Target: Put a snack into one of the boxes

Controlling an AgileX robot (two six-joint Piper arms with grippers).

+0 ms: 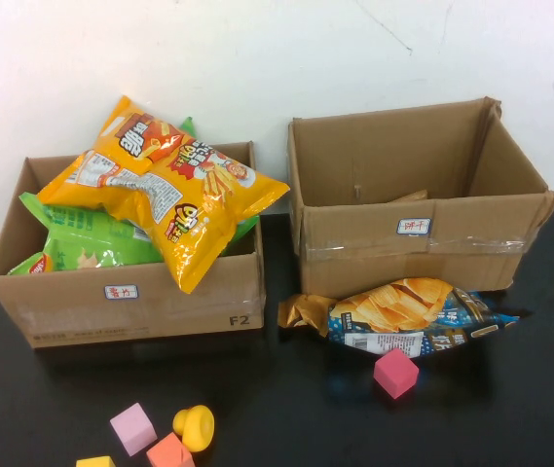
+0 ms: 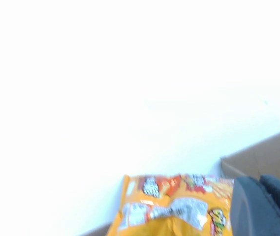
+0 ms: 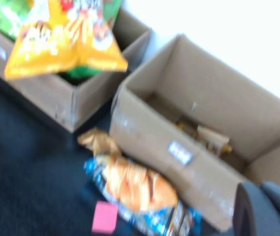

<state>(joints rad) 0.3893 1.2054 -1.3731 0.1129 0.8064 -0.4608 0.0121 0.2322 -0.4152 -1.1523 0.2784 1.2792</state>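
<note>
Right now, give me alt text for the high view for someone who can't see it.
Two open cardboard boxes sit on a black table: the left box overflows with an orange snack bag over green bags, while the right box looks nearly empty. A blue chip bag lies before the right box beside a pink cube; a blurred gripper tip shows at the upper right edge.

We see a black table (image 1: 510, 409) carrying two cardboard boxes: the left box (image 1: 130, 309) and the right box (image 1: 423, 243). A blue-orange chip bag (image 1: 403, 316) lies against the right box's front, a pink cube (image 1: 395, 374) touching it. Near the front edge: light pink cube (image 1: 132, 428), yellow knob (image 1: 195, 426), orange block (image 1: 169, 452), yellow block (image 1: 95, 462).

The left gripper (image 2: 265, 206) and right gripper (image 3: 265, 209) show as dark edges in their wrist views.
</note>
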